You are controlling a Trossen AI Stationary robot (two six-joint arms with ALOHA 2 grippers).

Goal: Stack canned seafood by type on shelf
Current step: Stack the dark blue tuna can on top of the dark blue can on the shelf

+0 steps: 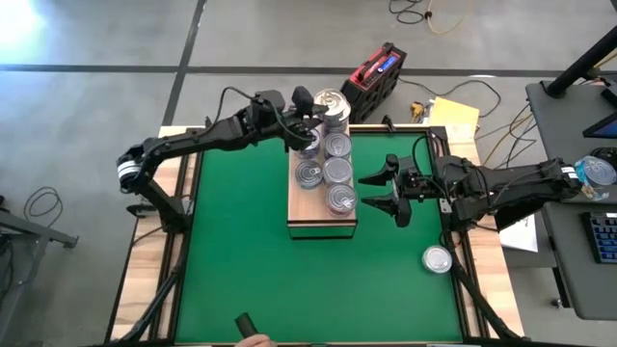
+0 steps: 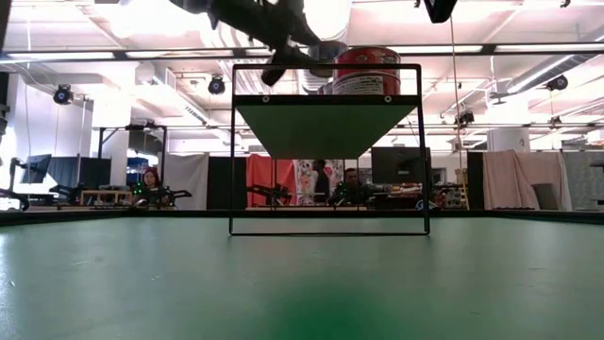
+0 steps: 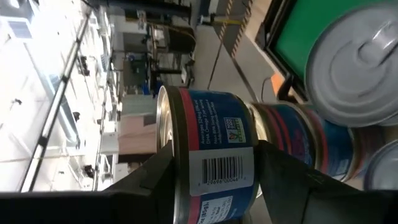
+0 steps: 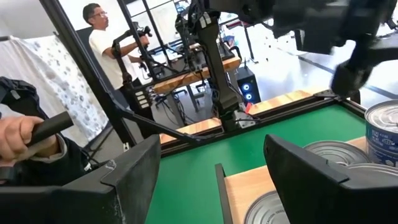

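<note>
Here, in the high view, the left gripper [image 1: 307, 132] sits over the far end of the shelf [image 1: 301, 205], closed on a blue-labelled tin [image 1: 309, 141]; the other shelved tins [image 1: 336, 172] lie just beside and toward the near end from it, some stacked. The right gripper [image 1: 384, 191], fingers spread and empty, hangs just off the shelf's right edge, with a loose tin [image 1: 437, 258] on the green mat [image 1: 241, 251] behind it and to its side, nearer this arm than the left. In the low view, a red-labelled tin [image 2: 367, 70] shows on top of the shelf [image 2: 326, 127]. In the left wrist view, the fingers [image 3: 146, 180] clamp the held tin [image 3: 208, 155], its flat axis lying along the row of neighbouring tins [image 3: 298, 140]. In the right wrist view, the wide fingers [image 4: 134, 168] frame the shelf edge [image 4: 249, 183] directly ahead, nothing between them. A person's hand [image 4: 22, 140] holding a dark handle appears at the table's near edge.
</note>
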